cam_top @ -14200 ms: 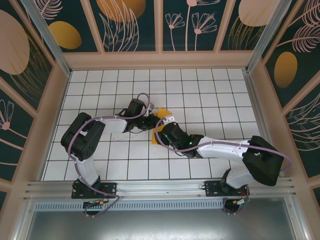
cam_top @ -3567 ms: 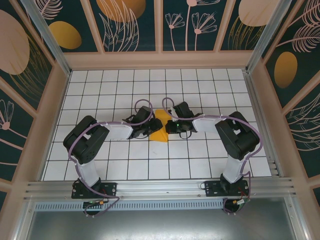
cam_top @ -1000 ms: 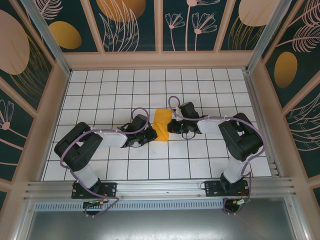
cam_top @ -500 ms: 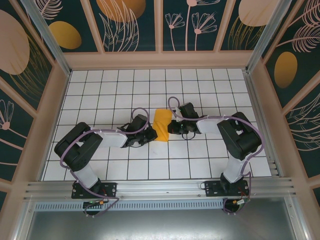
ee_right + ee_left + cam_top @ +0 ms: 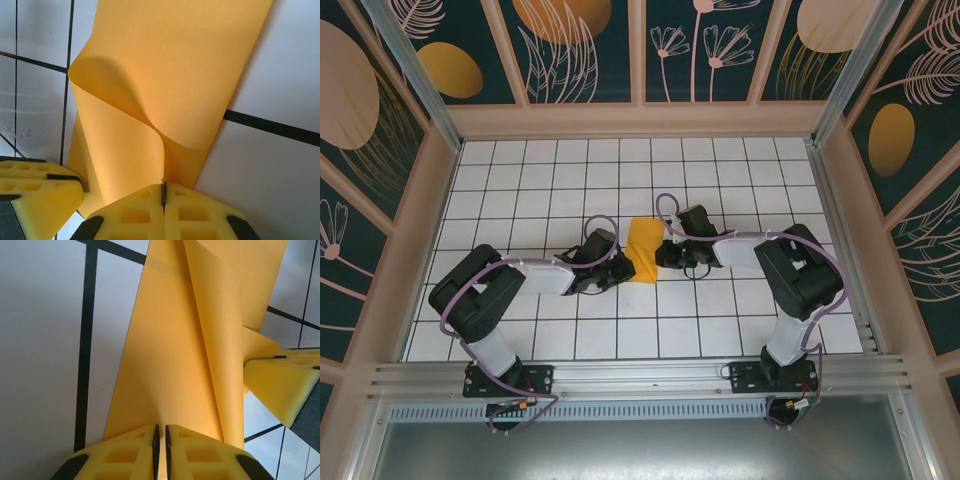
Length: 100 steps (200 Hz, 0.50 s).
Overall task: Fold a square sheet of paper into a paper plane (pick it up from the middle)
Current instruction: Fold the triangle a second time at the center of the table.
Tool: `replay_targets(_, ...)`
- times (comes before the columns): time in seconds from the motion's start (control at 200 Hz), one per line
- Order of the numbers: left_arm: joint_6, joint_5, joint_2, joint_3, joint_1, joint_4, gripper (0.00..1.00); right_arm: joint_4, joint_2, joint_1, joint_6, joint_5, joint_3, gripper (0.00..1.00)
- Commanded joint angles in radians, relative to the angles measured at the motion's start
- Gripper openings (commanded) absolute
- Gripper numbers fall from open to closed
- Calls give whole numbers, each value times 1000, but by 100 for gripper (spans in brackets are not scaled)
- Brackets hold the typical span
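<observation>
The orange-yellow square sheet of paper [image 5: 642,250] lies folded into a narrow creased strip at mid-table, between both grippers. Whether it forms the paper plane I cannot tell. My left gripper [image 5: 623,268] rests on its left side. In the left wrist view the paper [image 5: 170,355] rises as a long fold to the right of the left gripper [image 5: 161,432], whose pads stand a sliver apart on the flat part. My right gripper [image 5: 660,255] holds the right side. In the right wrist view a curled flap of the paper [image 5: 165,75] ends in the tightly shut right gripper [image 5: 163,189].
White grid-tiled table [image 5: 740,180] inside wooden walls [image 5: 640,120] with patterned panels. The two grippers nearly touch. A right fingertip [image 5: 280,380] shows in the left wrist view, and a left fingertip [image 5: 35,185] in the right wrist view. A metal rail [image 5: 640,378] runs along the near edge.
Over the last second nothing visibly moves. Some seconds earlier the paper lay wider and more triangular, and the left arm reached from farther back.
</observation>
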Motion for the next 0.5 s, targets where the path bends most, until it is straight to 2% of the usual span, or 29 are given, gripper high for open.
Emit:
replay_targets(0.0, 37, -31, 15, 11, -5, -54, 16, -27, 25, -6, -25, 4, 22, 3)
replay_targets(0.16, 53, -50, -81, 37, -4, -52, 17, -27, 30, -6, -25, 4, 22, 3)
replay_targets(0.27, 48, -61, -103, 71, 6, -34, 9, -27, 32, -4, -26, 5, 23, 3)
replay_targets(0.385, 5, 6, -77, 92, 34, 65, 0, -27, 33, -5, -26, 7, 20, 3)
replay_targets(0.495, -46, 59, -23, 116, 56, 161, 0, -25, 37, -5, -27, 6, 18, 3)
